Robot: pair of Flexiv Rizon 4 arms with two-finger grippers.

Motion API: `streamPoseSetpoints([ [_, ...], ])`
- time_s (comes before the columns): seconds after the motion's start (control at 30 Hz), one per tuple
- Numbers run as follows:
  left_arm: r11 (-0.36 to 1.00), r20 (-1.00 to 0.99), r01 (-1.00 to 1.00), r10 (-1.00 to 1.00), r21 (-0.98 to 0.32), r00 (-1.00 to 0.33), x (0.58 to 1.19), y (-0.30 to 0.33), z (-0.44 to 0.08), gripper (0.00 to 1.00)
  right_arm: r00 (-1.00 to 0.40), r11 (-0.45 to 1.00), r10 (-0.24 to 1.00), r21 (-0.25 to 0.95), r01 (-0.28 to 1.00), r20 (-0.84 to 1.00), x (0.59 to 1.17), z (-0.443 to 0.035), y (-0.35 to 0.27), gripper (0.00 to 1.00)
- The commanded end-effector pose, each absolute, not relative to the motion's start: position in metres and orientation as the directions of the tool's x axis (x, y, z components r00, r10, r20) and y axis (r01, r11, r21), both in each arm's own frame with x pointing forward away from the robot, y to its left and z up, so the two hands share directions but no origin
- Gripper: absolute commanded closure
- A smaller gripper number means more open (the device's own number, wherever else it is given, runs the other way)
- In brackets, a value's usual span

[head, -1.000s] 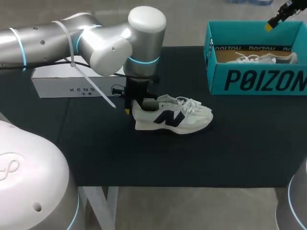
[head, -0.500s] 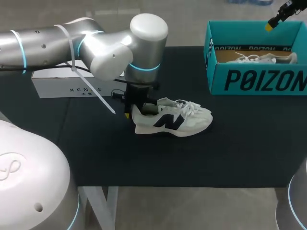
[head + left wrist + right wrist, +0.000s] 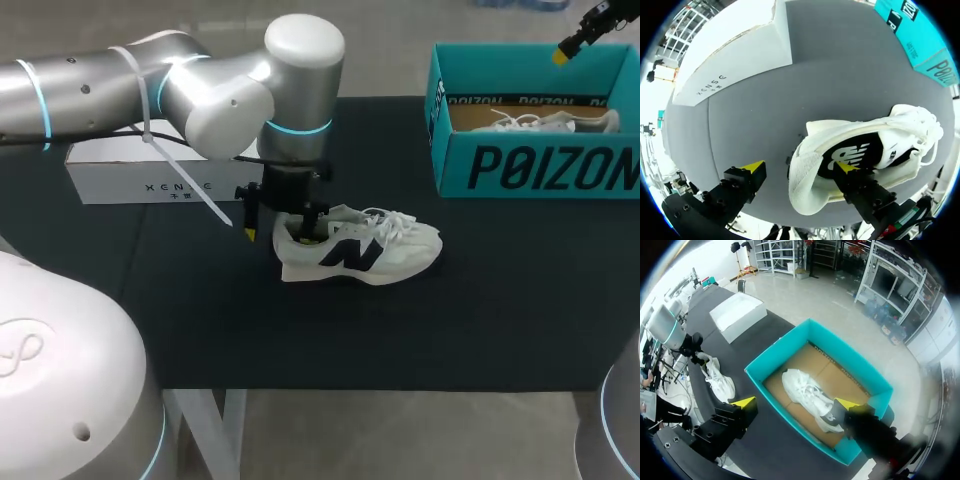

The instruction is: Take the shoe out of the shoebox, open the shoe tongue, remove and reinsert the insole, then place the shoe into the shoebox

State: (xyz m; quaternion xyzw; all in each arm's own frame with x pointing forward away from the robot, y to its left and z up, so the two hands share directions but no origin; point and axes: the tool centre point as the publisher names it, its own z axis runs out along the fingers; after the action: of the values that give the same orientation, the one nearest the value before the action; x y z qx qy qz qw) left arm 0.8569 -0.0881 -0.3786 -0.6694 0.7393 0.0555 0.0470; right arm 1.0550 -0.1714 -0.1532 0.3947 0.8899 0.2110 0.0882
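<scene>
Now my left gripper (image 3: 280, 236) stands wide open astride the heel of the shoe (image 3: 360, 250) at mid-frame, one finger inside over the insole (image 3: 862, 150); I'd keep it open and lift it up out of the shoe, as closing would pinch the heel wall. Two shoes: this one and the other shoe (image 3: 540, 122) in the one teal shoebox (image 3: 530, 168), upper right, under my wide, empty right gripper (image 3: 795, 404); one white box (image 3: 120, 178).

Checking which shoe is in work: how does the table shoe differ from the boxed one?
The table shoe lies on the table; the boxed shoe lies in the teal shoebox. The left gripper has one finger inside the table shoe; the boxed shoe is untouched, with the right gripper above it. Both are white with laces.
</scene>
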Motion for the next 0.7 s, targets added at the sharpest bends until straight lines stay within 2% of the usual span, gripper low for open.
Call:
streamPoseSetpoints([
  [0.03,0.104,-0.119,-0.994,-0.987,0.026,-0.106,0.855,-0.083,-0.365,0.0,-0.673,0.6,0.74,0.445,0.665,0.009,1.055,-0.153,-0.172,0.0],
  [0.5,0.162,-0.053,-0.983,-0.984,0.085,-0.167,0.855,-0.076,-0.311,0.0,-0.673,0.6,0.74,0.445,0.665,0.009,1.055,-0.153,-0.172,0.0],
  [0.6,0.255,-0.005,-0.961,-0.966,0.108,-0.257,0.854,-0.075,-0.297,0.0,-0.673,0.6,0.74,0.445,0.665,0.009,1.055,-0.153,-0.172,0.0],
  [0.7,0.431,0.129,-0.896,-0.899,0.106,-0.418,0.851,-0.073,-0.28,0.0,-0.673,0.6,0.74,0.445,0.665,0.009,1.055,-0.153,-0.172,0.0],
])
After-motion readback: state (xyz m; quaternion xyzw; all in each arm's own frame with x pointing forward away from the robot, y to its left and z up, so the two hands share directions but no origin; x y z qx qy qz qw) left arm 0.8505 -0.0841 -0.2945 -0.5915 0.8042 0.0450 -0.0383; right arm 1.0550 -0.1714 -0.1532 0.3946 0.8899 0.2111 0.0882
